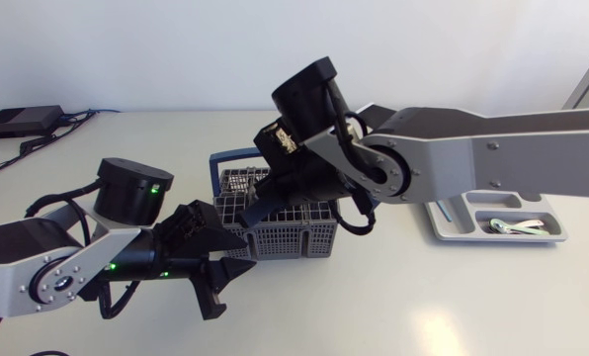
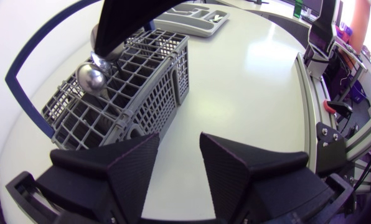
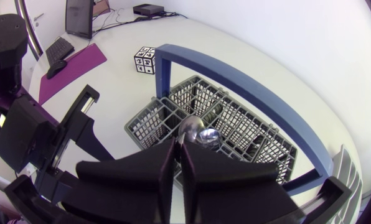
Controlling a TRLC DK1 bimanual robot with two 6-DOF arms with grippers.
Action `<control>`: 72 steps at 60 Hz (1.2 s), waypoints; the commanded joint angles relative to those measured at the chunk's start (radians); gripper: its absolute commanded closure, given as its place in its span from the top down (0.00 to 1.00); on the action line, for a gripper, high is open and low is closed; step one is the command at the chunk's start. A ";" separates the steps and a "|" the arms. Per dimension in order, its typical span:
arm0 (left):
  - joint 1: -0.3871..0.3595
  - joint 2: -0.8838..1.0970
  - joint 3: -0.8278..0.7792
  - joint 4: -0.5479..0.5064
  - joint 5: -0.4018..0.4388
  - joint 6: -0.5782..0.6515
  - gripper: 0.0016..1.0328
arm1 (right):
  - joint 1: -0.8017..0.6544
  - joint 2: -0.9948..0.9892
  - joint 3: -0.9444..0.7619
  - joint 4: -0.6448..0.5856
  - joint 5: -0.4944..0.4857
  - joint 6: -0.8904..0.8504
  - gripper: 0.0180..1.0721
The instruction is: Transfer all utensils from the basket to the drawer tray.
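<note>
the right pincer (image 3: 177, 144) was pinched tight on the thin handle of a spoon (image 3: 195, 129) that looked hard, light and slippery, its round end just past the tips above the basket (image 3: 142, 122), while the left pincer (image 2: 179, 142) waited beside it, fingers apart and empty.

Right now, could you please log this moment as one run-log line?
right end effector: shut on spoon, over basket | left end effector: open, beside basket | tray: holds cutlery

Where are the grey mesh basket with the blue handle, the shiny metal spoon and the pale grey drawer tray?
grey mesh basket (image 1: 299, 240): head view, front wall.
shiny metal spoon (image 2: 91, 79): left wrist view, round bowl.
pale grey drawer tray (image 1: 451, 225): head view, bare left end.
</note>
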 commanded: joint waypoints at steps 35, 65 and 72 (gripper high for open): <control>-0.008 0.029 0.021 0.024 -0.004 0.008 0.47 | 0.003 -0.117 -0.008 -0.036 -0.151 0.023 0.05; 0.014 -0.008 0.053 0.019 -0.012 -0.037 0.47 | -0.196 -0.311 0.098 -0.286 -0.449 0.020 0.05; 0.014 -0.022 0.069 0.023 -0.030 -0.060 0.47 | -0.285 -0.368 0.093 -0.329 -0.478 0.002 0.05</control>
